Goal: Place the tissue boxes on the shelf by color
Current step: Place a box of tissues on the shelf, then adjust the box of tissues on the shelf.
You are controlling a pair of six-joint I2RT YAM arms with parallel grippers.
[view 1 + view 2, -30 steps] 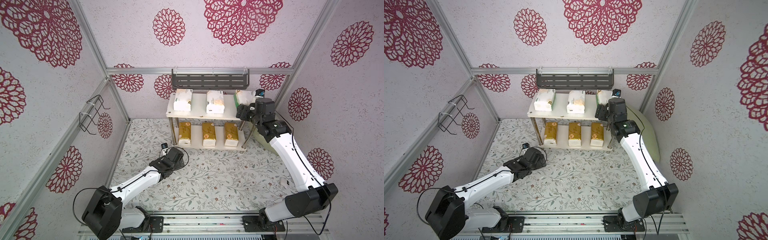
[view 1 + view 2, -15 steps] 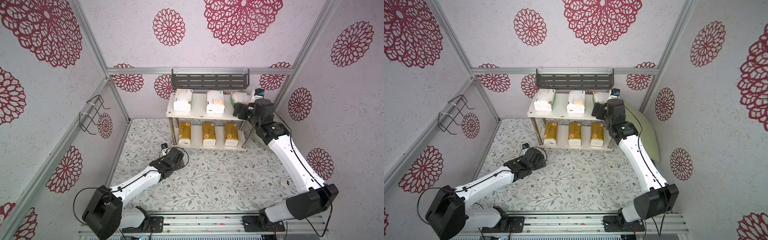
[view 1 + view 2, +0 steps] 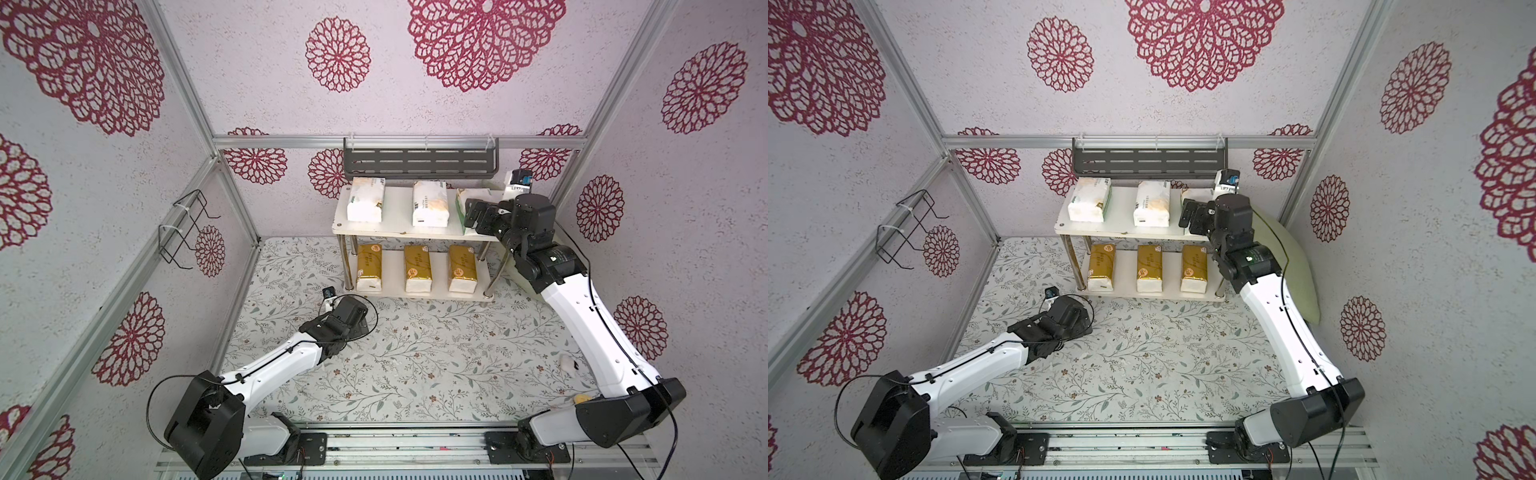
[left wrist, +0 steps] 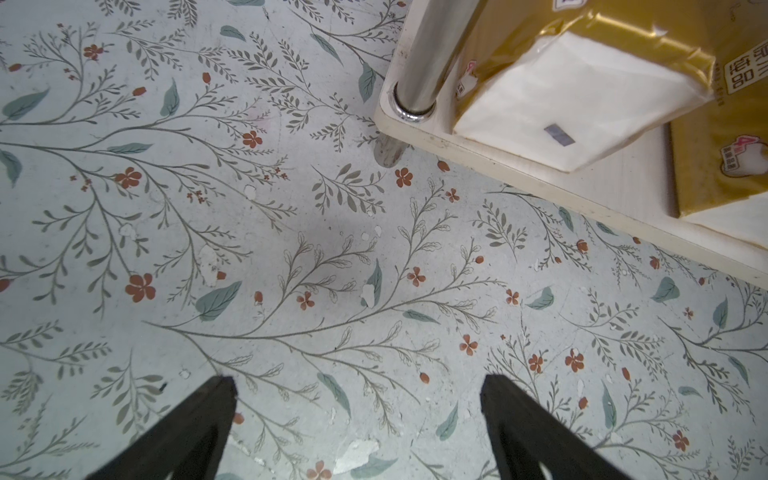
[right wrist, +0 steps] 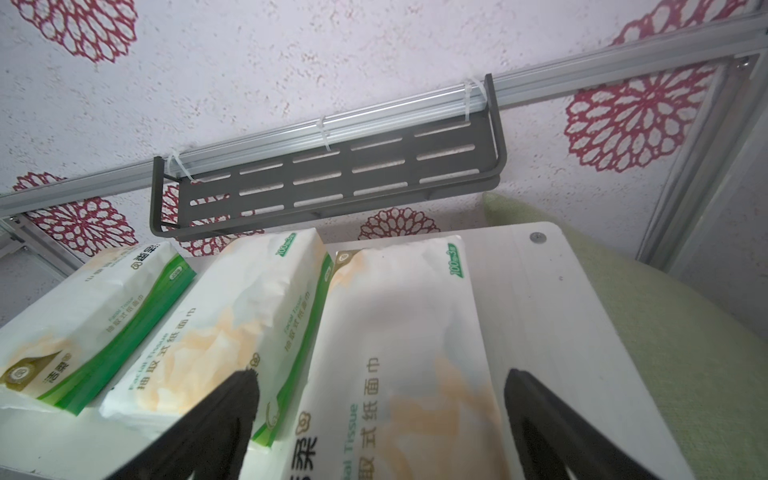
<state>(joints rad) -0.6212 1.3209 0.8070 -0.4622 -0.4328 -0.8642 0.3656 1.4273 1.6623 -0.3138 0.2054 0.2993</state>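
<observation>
The shelf (image 3: 395,232) stands at the back of the floral mat. Three white tissue boxes (image 3: 365,199) (image 3: 430,203) (image 3: 471,195) lie on its top board, and three gold ones (image 3: 369,266) (image 3: 417,266) (image 3: 462,266) on the lower board. My right gripper (image 3: 473,216) is open at the near end of the rightmost white box (image 5: 399,316). Its fingers stand wide on either side of the box, and the box rests on the board. My left gripper (image 4: 357,382) hangs open and empty, low over the mat beside the shelf's front left post (image 4: 432,54).
A dark grey slotted rack (image 3: 419,162) hangs on the back wall just above the shelf. A black wire holder (image 3: 183,228) is on the left wall. A pale green cushion (image 3: 1287,257) leans right of the shelf, behind my right arm.
My right gripper's jaws have spread wide and let go of the third white box, which now lies on the top board. The left arm has not moved.
</observation>
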